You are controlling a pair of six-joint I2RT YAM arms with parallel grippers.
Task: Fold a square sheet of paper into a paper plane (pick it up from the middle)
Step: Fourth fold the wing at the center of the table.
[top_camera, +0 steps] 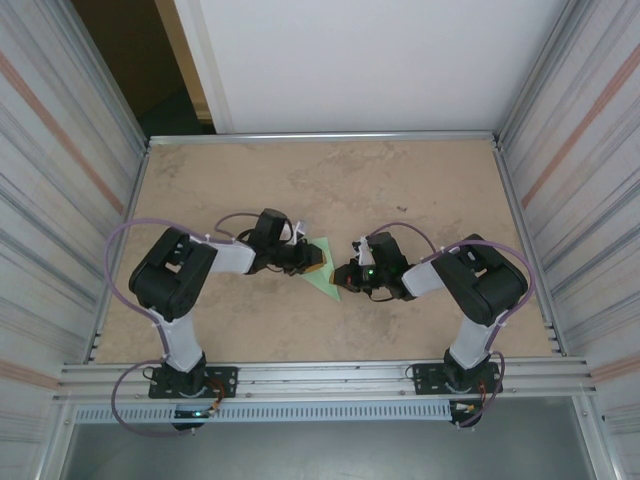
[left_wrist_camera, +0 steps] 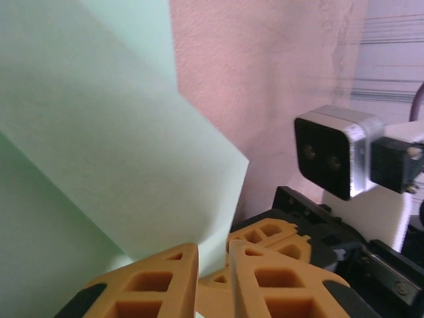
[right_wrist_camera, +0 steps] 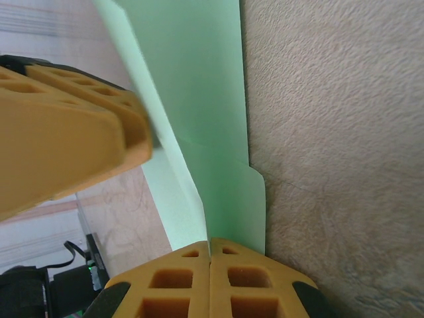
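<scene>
From above, the square sheet of paper lies in the middle of the table. It is folded into a pointy green shape. The left gripper and the right gripper meet at it, one on each side.

In the left wrist view, the left gripper's orange fingers are almost together, with a thin gap between them. A flap of the paper stands up, and its edge dips down by them. I cannot tell if they really pinch it.

In the right wrist view, the right gripper is clenched tight. The paper's edge goes into the seam between its fingers, so it holds the paper. A left finger touches the raised flap.

The paper is thin. If the two grippers pull away from each other, it may rip. If the left fingers miss the edge, the flap may flop back and the fold may go crooked. The grippers are very near, so they could bump.
</scene>
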